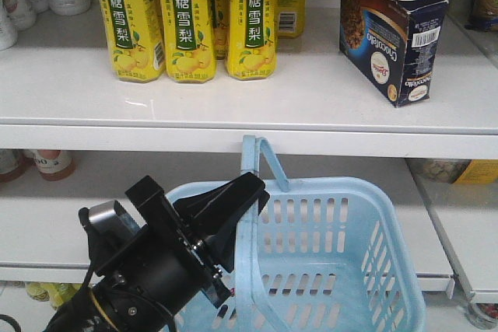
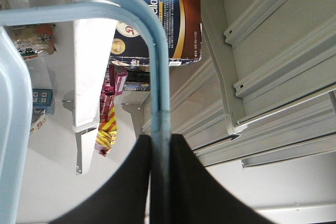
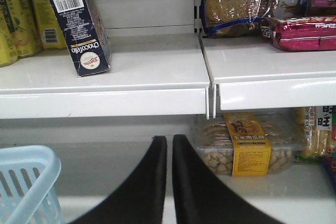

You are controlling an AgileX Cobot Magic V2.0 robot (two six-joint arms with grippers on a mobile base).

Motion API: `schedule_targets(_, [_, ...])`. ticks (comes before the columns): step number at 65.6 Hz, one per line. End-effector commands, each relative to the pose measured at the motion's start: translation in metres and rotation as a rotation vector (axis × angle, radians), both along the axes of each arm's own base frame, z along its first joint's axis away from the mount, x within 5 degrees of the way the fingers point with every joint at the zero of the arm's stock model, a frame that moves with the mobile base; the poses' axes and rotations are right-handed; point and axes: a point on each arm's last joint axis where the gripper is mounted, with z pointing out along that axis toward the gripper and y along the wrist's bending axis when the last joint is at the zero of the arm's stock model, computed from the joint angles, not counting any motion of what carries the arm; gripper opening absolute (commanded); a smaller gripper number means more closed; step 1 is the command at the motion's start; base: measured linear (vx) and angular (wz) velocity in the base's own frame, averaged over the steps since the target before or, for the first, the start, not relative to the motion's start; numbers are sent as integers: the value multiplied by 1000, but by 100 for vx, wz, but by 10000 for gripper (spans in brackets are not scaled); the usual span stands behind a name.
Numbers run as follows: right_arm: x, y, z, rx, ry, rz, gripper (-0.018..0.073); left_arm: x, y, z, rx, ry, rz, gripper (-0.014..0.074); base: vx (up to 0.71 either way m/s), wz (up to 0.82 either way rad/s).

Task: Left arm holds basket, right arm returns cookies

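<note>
Wide white metal shelf [image 1: 257,103], upper tier, carrying everything above the basket. Below it, light blue slotted plastic shopping basket [image 1: 342,270], looking empty in the front view, hung out in front of the shelf edge. Black left arm with wedge-shaped gripper [image 1: 226,215] at lower left, jaws clamped on one swing handle [image 2: 160,77] of the basket, the blue bar pinched between the two black pads in the left wrist view. Black right gripper [image 3: 169,145] low before the lower shelf, fingers nearly together with only a thin slit between, nothing held. Row of tall yellow pear-drink bottles [image 1: 191,17] standing left on the upper tier. Dark navy rectangular cardboard cookie box [image 1: 389,29] already on that same tier, well right of the bottles, leaning rather than square.

Probably the closing stage: cookies back, right arm clear. Best done by backing the right gripper straight away, low, without brushing the tilted box or the basket rim, while keeping the handle grip firm and level.
</note>
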Motion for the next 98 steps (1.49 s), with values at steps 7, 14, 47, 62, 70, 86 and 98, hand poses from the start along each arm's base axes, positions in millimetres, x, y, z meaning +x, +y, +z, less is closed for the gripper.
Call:
schedule_targets(7, [0, 1, 12, -23, -75, 11, -3, 2, 14, 37, -248, -193, 104, -3, 0, 0])
schedule_targets(14, [0, 1, 12, -23, -75, 11, -3, 2, 15, 36, -249, -188, 111, -3, 0, 0])
schedule_targets(47, [0, 1, 12, -23, -75, 11, -3, -12, 22, 51, -120, -81, -10, -3, 0, 0])
schedule_targets(62, [0, 1, 12, -23, -75, 11, -3, -25, 32, 62, -50, -56, -81, -3, 0, 0])
schedule_targets(70, [0, 1, 12, -23, -75, 11, -3, -31, 37, 67, -26, -49, -112, -3, 0, 0])
schedule_targets(86, [0, 1, 12, -23, -75, 11, -3, -44, 51, 69, 65, 32, -166, -3, 0, 0])
schedule_targets(98, [0, 1, 12, -23, -75, 11, -3, -51, 66, 63, 192, 132, -182, -3, 0, 0])
